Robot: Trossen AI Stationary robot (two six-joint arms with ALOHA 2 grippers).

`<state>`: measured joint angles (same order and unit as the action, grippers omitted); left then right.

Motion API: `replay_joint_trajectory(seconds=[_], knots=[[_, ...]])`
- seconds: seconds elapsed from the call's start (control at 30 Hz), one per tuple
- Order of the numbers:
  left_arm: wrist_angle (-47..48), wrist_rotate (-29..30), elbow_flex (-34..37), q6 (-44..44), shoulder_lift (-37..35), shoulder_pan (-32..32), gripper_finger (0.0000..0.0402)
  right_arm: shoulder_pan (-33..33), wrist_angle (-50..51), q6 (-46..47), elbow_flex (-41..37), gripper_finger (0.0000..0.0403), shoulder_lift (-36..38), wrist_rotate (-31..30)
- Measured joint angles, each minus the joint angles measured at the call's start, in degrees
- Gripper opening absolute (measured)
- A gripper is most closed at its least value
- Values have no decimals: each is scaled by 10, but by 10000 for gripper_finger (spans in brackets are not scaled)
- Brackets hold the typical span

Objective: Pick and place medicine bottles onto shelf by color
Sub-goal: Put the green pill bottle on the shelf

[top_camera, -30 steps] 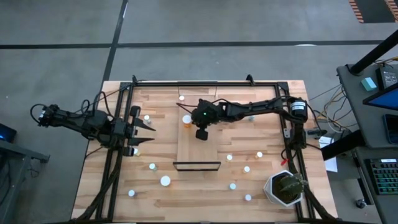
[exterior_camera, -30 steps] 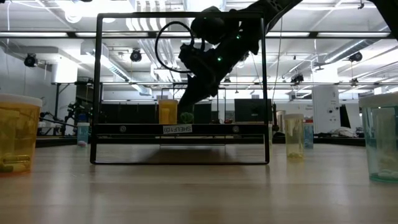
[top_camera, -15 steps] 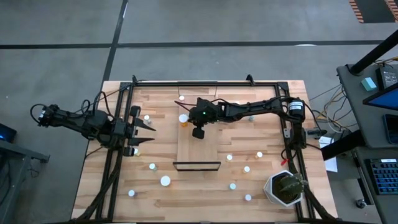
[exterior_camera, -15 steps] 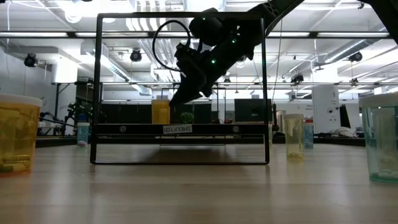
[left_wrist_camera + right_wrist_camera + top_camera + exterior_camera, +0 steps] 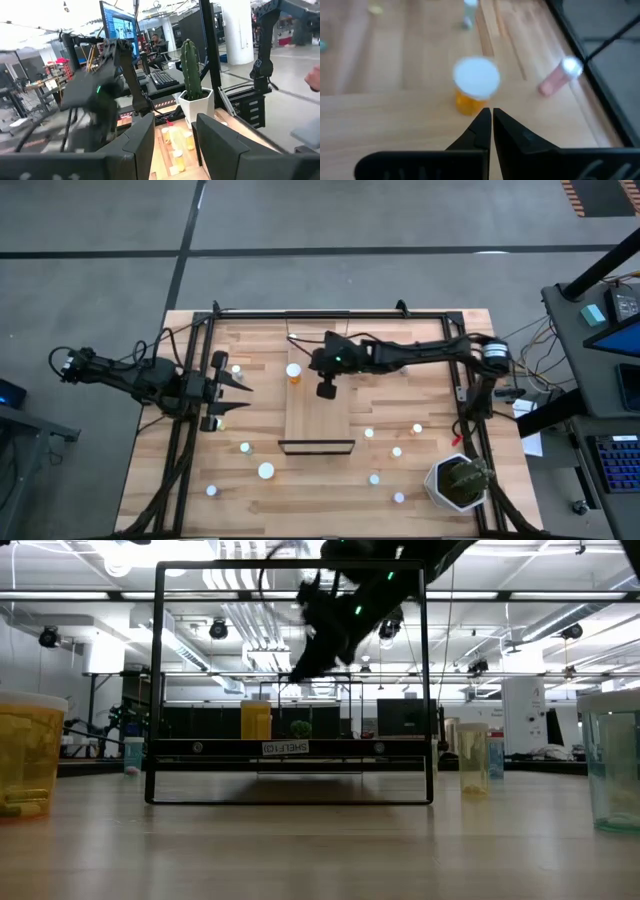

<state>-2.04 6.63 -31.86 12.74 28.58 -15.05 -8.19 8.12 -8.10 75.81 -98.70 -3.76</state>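
Note:
An orange medicine bottle [image 5: 294,371] with a white cap stands upright at the left edge of the light-wood shelf [image 5: 320,420]. My right gripper [image 5: 311,362] hovers just to its right, shut and empty. In the right wrist view its closed fingertips [image 5: 490,113] point at the bottle [image 5: 475,85] a little beyond them. From the low view the gripper [image 5: 297,675] hangs above the bottle [image 5: 255,720]. My left gripper [image 5: 236,391] waits open over the table's left side.
Several small white-capped bottles [image 5: 265,471] are scattered over the table around the shelf's rail [image 5: 316,446]. A pinkish bottle [image 5: 559,78] stands upright near the table's black frame. A potted cactus [image 5: 459,483] stands at the near right corner.
The orange bottle shifted slightly left on the shelf. My right gripper then rose. The left arm stayed still.

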Motion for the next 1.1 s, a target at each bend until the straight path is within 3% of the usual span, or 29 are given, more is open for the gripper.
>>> replay_joint_trajectory(seconds=[0.13,0.3,0.53,0.73,0.87,0.97,1.1], knots=[[1,29,0,-23,14,0,130,27,-3,-21,-42,8,54,2],[36,123,0,-100,36,0,130,55,-26,-46,-105,8,143,-24],[171,252,-5,-247,85,3,130,77,-169,-63,-238,8,268,-26],[372,257,-59,-426,139,63,130,76,-252,-83,-305,8,333,-24],[498,205,-91,-533,188,139,130,76,-274,-94,-310,8,351,-23],[558,160,-97,-559,224,192,130,76,-271,-111,-310,8,350,-23],[561,148,-96,-551,259,241,138,74,-275,-132,-305,8,351,-23]])
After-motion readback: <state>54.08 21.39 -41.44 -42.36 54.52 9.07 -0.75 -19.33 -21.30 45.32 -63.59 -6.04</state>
